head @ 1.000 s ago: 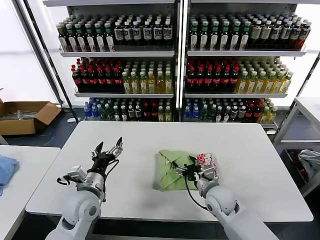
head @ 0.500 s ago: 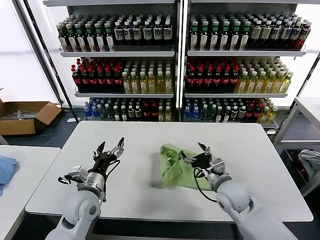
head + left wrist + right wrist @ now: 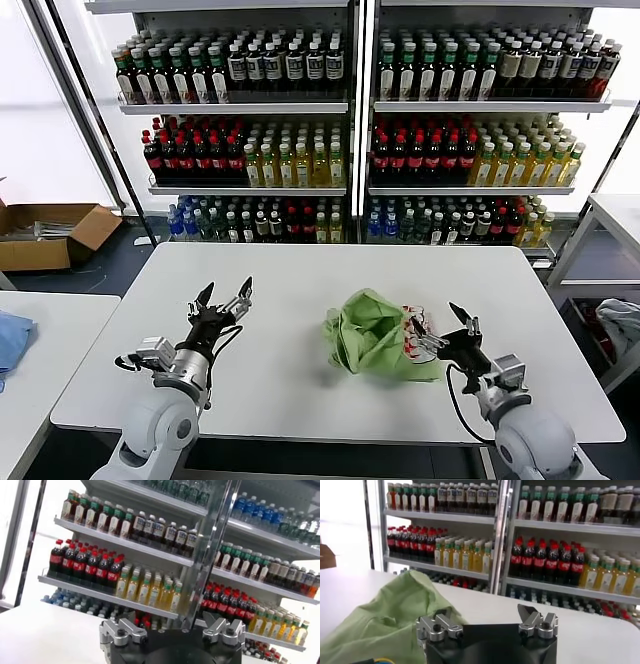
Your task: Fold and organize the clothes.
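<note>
**Two grippers open, shirt bunched between centre and right**

One light green shirt (image 3: 372, 335) lying in a loose heap on the white table (image 3: 280, 400), slightly at 3 o'clock from the table centre. Crumpled and raised into folds, not flat. Red-and-white patch (image 3: 411, 330) showing at the 3 o'clock edge of the heap.

Right gripper (image 3: 453, 323) just beside the shirt, at 3 o'clock from it, fingers spread wide and holding nothing. Left-hand fingertip close to the patch; touching or not, cannot tell. In the right wrist view, same gripper (image 3: 487, 620) with fingers wide apart, green cloth (image 3: 380, 622) lying next to one finger, not between the two.

Left gripper (image 3: 225, 294) well apart from the shirt, at 9 o'clock from it, raised over bare table, fingers also spread wide and empty. Confirmed in the left wrist view (image 3: 172, 629).

Behind the table, at 12 o'clock, shelves (image 3: 350, 105) full of bottles.
</note>
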`<move>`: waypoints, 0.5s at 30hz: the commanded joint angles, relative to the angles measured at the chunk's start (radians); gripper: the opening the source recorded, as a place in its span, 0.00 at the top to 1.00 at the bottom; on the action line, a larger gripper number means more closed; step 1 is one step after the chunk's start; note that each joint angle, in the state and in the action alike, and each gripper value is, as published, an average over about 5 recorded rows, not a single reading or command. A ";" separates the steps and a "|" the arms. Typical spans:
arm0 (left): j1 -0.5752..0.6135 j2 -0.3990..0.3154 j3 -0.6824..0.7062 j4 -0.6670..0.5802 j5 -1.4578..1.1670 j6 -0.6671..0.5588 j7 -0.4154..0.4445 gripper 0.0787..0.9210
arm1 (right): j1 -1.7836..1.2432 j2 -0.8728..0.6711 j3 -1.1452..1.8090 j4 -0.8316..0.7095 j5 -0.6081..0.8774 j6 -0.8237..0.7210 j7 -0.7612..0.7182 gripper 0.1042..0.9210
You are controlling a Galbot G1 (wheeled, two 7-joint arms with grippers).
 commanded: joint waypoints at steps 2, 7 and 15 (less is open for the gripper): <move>0.018 0.003 -0.002 -0.026 0.009 -0.005 0.012 0.12 | -0.115 0.007 0.068 0.020 -0.027 0.041 -0.045 0.12; 0.023 0.002 -0.004 -0.027 0.009 -0.006 0.013 0.12 | -0.094 0.013 0.049 0.020 -0.023 0.039 -0.041 0.12; 0.026 0.009 -0.011 -0.027 0.009 -0.007 0.018 0.12 | -0.101 0.015 0.059 0.033 -0.006 0.039 -0.039 0.12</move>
